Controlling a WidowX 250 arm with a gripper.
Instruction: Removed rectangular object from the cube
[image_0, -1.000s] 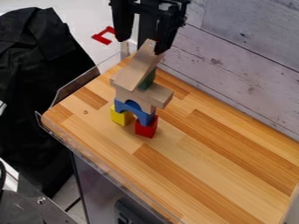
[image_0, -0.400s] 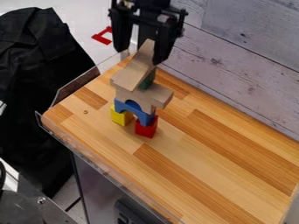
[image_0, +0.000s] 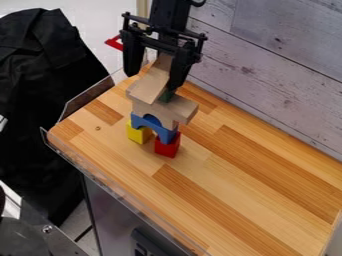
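Overhead, a black gripper hangs spread about a tilted, rectangular plank of pale, smooth wood, propped on a green block above a blue arch, yellow block and red block.

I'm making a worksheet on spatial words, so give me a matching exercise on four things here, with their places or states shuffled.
1. Gripper
2. Blue arch
3. Green block
4. Wooden plank

A. Bridging the yellow block and red block
B. Slanted, at the tower's top
C. Open, with one finger on each side of the tower's upper part
D. Underneath the slanted piece

Pairs: 1-C, 2-A, 3-D, 4-B
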